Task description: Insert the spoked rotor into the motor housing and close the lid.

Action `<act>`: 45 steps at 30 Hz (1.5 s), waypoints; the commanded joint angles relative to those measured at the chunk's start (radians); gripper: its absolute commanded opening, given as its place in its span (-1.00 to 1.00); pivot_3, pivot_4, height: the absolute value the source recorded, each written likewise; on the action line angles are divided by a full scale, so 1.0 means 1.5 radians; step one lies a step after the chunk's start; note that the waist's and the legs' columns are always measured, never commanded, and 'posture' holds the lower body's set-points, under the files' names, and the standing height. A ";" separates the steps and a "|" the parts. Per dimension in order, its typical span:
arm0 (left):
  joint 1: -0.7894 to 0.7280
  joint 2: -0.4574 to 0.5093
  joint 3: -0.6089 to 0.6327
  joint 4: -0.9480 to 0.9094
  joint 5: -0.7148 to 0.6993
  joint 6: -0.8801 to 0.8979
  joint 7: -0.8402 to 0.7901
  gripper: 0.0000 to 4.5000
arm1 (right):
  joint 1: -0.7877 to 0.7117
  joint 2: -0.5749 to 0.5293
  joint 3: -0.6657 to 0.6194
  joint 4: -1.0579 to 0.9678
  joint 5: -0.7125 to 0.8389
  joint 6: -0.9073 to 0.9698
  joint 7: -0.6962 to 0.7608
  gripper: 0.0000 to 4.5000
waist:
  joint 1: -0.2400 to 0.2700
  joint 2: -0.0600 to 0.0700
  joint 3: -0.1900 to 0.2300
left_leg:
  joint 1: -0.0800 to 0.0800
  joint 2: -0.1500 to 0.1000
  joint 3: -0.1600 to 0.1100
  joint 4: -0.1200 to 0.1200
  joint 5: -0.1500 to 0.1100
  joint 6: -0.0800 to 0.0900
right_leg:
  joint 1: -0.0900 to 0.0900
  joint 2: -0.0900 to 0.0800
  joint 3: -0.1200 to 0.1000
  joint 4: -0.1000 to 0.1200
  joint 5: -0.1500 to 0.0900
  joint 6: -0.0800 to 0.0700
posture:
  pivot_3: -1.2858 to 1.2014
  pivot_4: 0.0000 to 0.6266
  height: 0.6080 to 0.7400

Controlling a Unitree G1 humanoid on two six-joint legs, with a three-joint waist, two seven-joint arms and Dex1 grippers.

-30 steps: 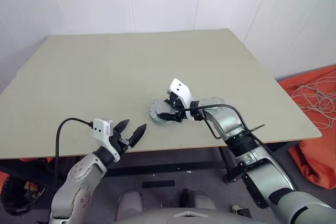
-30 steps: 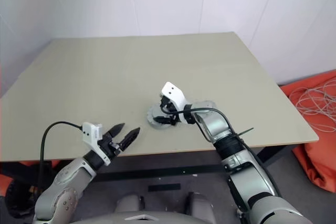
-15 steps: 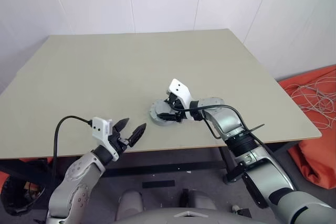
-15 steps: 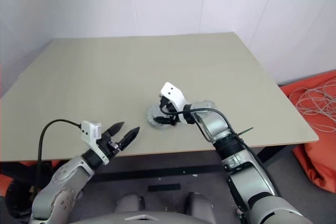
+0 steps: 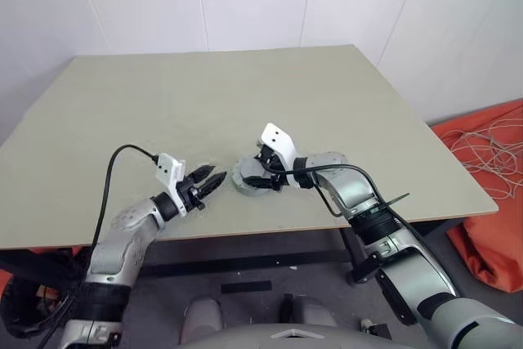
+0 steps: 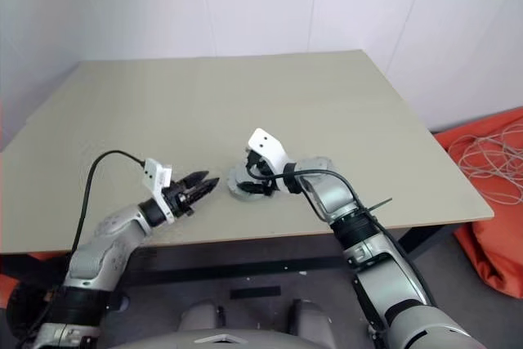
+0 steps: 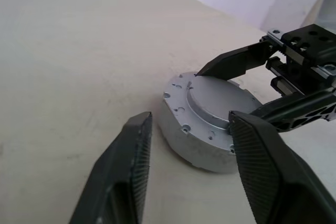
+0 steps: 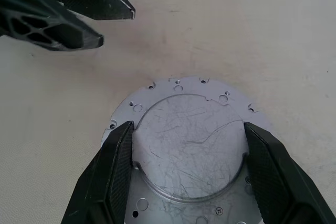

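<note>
Nearest, by the front edge of the table (image 5: 204,96), the left gripper (image 5: 214,179) hovers low and roughly level, its jaws parted to a moderate gap and gripping nothing; its tips point at the side of the motor housing (image 7: 181,129) and stand just beside it, apart from it; the gap looks well short of the width of the housing's body, so it would need to widen before it could straddle it. Next comes the housing itself, a squat round grey metal body lying flat on the table, with a flange dotted with small holes; on top sits a raised round plate, scratched and plain, which I take to be the lid (image 7: 218,106). The piece looks rigid and dense for its size, unlikely to flex or dent, though bare smooth metal may slip under hard fingers; the sensible holds are across the lid's raised edge or on the straight side wall below the flange. Just beyond, the right gripper (image 8: 187,127) comes in angled downward, jaws set wide and bearing on opposite edges of the lid, so it appears to be clamping it; whether the lid is fully seated I cannot tell.
</note>
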 commanded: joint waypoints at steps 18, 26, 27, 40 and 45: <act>-0.241 0.017 -0.051 0.260 0.084 -0.071 -0.213 -0.98 | 0.008 0.011 0.003 -0.023 -0.007 0.026 -0.027 0.39 | 0.000 0.000 0.000 | 0.001 0.000 0.000 -0.001 0.001 -0.001 | 0.000 0.000 0.000 0.001 0.000 0.000 | 0.03 -1.00 1.00; -0.274 -0.010 -0.077 0.288 0.109 -0.069 -0.236 -0.98 | 0.014 0.015 0.003 -0.035 -0.006 0.033 -0.034 0.39 | 0.000 0.000 0.000 | 0.001 0.000 0.000 -0.001 0.001 -0.001 | 0.000 0.000 0.000 0.001 0.000 0.000 | 0.03 -1.00 1.00; -0.278 -0.014 -0.080 0.292 0.111 -0.068 -0.238 -0.98 | 0.014 0.016 0.003 -0.036 -0.005 0.034 -0.035 0.39 | 0.000 0.000 0.000 | 0.001 0.000 0.000 -0.001 0.001 -0.001 | 0.000 0.000 0.000 0.001 0.000 0.000 | 0.03 -1.00 1.00; -0.292 -0.032 -0.117 0.312 0.158 -0.062 -0.244 -0.98 | 0.028 0.018 0.004 -0.065 -0.003 0.047 -0.047 0.39 | 0.000 0.000 0.000 | 0.001 0.000 0.000 -0.003 0.001 -0.001 | -0.001 0.000 0.000 0.000 0.000 0.000 | 0.03 -1.00 1.00; -0.282 -0.029 -0.120 0.298 0.163 -0.052 -0.246 -0.98 | 0.030 0.015 0.005 -0.072 0.000 0.051 -0.044 0.39 | 0.000 0.000 0.000 | 0.001 0.000 0.000 -0.004 0.001 -0.001 | -0.001 0.000 0.000 -0.001 0.000 0.000 | 0.03 -1.00 1.00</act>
